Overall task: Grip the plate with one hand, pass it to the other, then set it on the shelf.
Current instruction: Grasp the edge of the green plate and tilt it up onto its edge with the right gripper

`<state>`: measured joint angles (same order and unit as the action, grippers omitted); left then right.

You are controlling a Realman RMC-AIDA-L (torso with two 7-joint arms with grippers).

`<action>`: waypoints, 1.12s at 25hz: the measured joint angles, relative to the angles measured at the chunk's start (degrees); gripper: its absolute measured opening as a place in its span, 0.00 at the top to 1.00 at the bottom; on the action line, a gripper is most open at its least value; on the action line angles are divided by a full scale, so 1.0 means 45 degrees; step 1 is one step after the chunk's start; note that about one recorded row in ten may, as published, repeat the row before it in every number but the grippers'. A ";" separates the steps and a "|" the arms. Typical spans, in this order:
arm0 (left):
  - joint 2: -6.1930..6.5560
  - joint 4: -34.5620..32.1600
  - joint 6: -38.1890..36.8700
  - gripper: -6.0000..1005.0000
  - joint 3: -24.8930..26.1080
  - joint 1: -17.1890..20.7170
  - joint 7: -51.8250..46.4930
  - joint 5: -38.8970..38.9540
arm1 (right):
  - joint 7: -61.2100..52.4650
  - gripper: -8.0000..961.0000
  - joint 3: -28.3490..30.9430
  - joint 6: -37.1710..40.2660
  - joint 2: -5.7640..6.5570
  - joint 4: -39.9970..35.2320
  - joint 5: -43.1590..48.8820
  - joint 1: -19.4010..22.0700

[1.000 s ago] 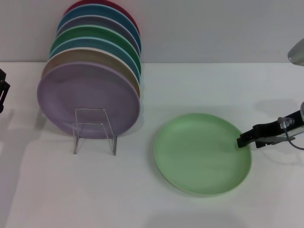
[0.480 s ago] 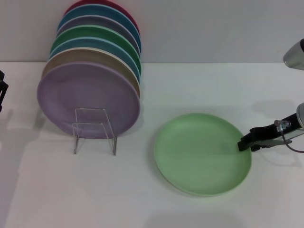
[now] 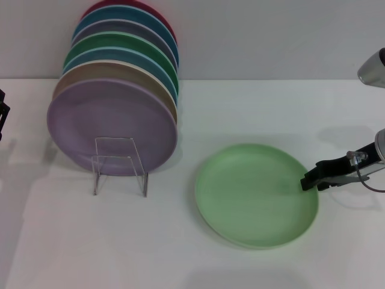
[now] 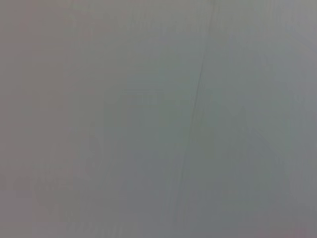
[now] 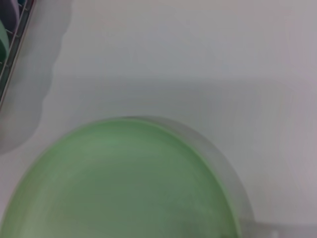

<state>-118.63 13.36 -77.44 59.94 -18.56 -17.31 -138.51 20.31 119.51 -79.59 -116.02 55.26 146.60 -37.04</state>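
Observation:
The pale mint-green plate (image 3: 255, 194) lies flat on the white table, right of centre; it also fills the lower part of the right wrist view (image 5: 124, 183). My right gripper (image 3: 311, 179) reaches in from the right, with its tip at the plate's right rim. The shelf (image 3: 120, 164), a thin wire rack with a small rectangular front loop, stands at the left with several upright plates in it. My left gripper (image 3: 3, 114) stays at the far left edge, only partly in view. The left wrist view shows only a blank grey surface.
The rack's front plate is lilac-purple (image 3: 111, 123), with tan, blue, emerald-green and red plates behind it. A corner of the rack (image 5: 12, 44) shows in the right wrist view. A grey wall runs behind the table.
My right gripper has shifted very slightly at the plate's right rim. The plate and the left arm have not visibly moved.

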 joint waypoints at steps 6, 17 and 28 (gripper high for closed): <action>-0.0002 0.0000 -0.0014 0.19 0.0000 -0.0014 0.0000 0.0000 | -0.0002 0.68 -0.0228 0.0007 0.0008 -0.0147 0.0000 -0.0122; -0.0006 0.0000 -0.0152 0.19 0.0000 -0.0004 0.0000 0.0000 | -0.0004 0.72 -0.0250 0.0013 0.0021 -0.0328 0.0001 -0.0181; 0.0011 0.0000 -0.0177 0.19 0.0000 0.0023 0.0000 0.0000 | -0.0083 0.78 -0.0249 0.0121 0.0021 -0.0367 0.0321 -0.0148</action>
<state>-118.58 13.36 -78.23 59.94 -18.46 -17.31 -138.51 19.93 118.39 -79.05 -115.93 53.61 148.04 -37.70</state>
